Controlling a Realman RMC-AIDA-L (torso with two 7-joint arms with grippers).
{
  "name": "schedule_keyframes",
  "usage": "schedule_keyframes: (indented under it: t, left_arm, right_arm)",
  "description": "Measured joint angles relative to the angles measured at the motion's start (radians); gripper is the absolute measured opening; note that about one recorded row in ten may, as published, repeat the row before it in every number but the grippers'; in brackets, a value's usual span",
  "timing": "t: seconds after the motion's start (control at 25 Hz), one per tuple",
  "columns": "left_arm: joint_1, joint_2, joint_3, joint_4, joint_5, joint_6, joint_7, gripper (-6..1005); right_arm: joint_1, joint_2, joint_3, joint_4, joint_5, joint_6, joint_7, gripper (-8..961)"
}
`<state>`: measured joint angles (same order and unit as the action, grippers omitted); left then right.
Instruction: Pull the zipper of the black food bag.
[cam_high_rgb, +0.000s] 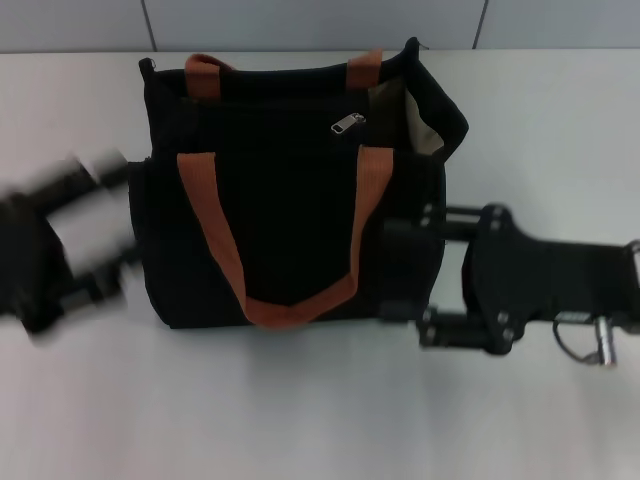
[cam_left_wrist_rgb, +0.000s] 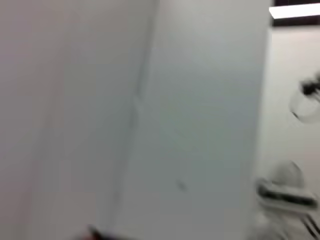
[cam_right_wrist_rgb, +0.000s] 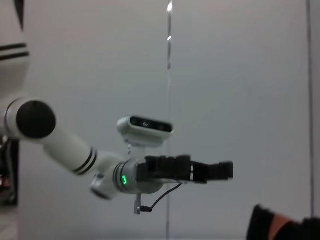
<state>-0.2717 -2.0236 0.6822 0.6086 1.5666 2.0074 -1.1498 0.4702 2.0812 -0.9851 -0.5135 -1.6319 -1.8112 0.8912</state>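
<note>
The black food bag (cam_high_rgb: 290, 200) stands upright mid-table, one rust-orange strap handle (cam_high_rgb: 215, 230) hanging over the front, the other at the back. The zipper (cam_high_rgb: 348, 123), a small silver tab, lies on the top zip line right of centre. Beyond it the mouth gapes and shows pale lining (cam_high_rgb: 425, 125). My left gripper (cam_high_rgb: 118, 215) is blurred, open, just off the bag's left side; the right wrist view shows the left gripper (cam_right_wrist_rgb: 220, 171) side-on. My right gripper (cam_high_rgb: 430, 270) is open at the bag's lower right side. A corner of the bag (cam_right_wrist_rgb: 280, 225) shows in the right wrist view.
The white table (cam_high_rgb: 320, 400) stretches in front of the bag and to both sides. A pale wall (cam_high_rgb: 300, 25) runs close behind the bag. The left wrist view shows a blurred pale wall (cam_left_wrist_rgb: 150, 120) and part of my right arm at the right edge.
</note>
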Motion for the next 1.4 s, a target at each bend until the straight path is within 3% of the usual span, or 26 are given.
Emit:
schedule_keyframes:
  t: [0.16,0.28,0.48,0.72,1.4]
  left_arm:
    - [0.027,-0.002,0.076,-0.009,0.155,-0.005,0.087,712]
    - [0.031,-0.026,0.075,-0.025,0.259,-0.017,0.183,712]
    - [-0.005,-0.042,0.080,-0.047,0.267,-0.046,0.193,713]
    - [-0.044,-0.042,0.086,-0.090,0.278,-0.104,0.193,713]
    - [-0.043,-0.043,0.088,-0.097,0.280,-0.140,0.199,713]
  right_arm:
    - [-0.003,0.001,-0.011,0.008,-0.048,0.023,-0.006,648]
    - [0.004,0.001,-0.015,0.036,-0.089,0.060,-0.007,706]
    - [0.015,0.008,-0.038,0.083,-0.054,0.073,-0.028,710]
    - [0.044,0.007,-0.109,0.138,-0.049,0.109,-0.041,710]
    - [0.046,0.008,-0.111,0.168,-0.023,0.133,-0.050,710]
